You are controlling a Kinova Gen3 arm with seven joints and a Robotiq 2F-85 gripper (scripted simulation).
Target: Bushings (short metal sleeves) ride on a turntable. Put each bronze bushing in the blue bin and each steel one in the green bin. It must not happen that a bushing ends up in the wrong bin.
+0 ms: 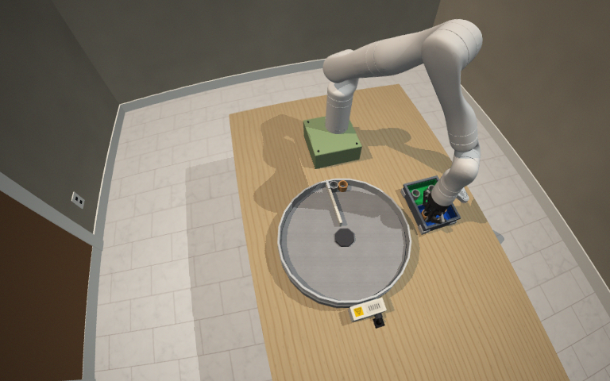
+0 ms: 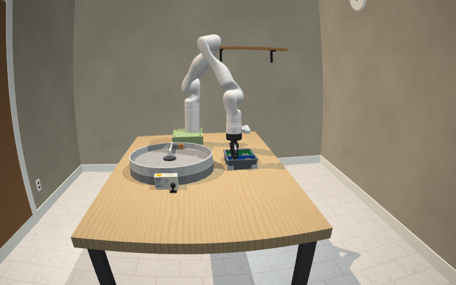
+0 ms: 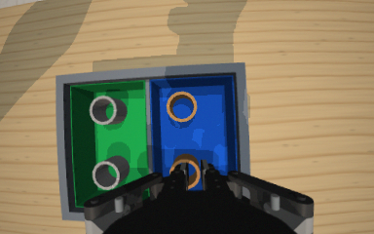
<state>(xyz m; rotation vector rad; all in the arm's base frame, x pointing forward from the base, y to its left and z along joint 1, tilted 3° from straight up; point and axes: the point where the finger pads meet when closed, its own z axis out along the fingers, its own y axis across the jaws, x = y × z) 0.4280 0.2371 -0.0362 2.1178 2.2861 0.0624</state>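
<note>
My gripper [image 3: 194, 168] hangs low over the near end of the blue bin [image 3: 206, 129], its fingers a little apart. A bronze bushing stands upright just under the fingertips, with one finger over its wall and no grip that I can see. A second bronze bushing [image 3: 181, 106] stands at the far end of the blue bin. Two steel bushings [image 3: 103, 110] [image 3: 106, 175] stand in the green bin [image 3: 127, 141]. On the turntable [image 1: 344, 242], a steel bushing [image 1: 333, 184] and a bronze bushing [image 1: 342, 183] sit side by side at the far rim. The gripper also shows in the top view [image 1: 434, 215].
A pale bar [image 1: 335, 204] reaches from the turntable's far rim towards the black hub [image 1: 344, 237]. The arm's green base block [image 1: 331, 143] stands behind the turntable. A small control box [image 1: 368, 309] sits at the turntable's near edge. The bins lie close to the table's right edge.
</note>
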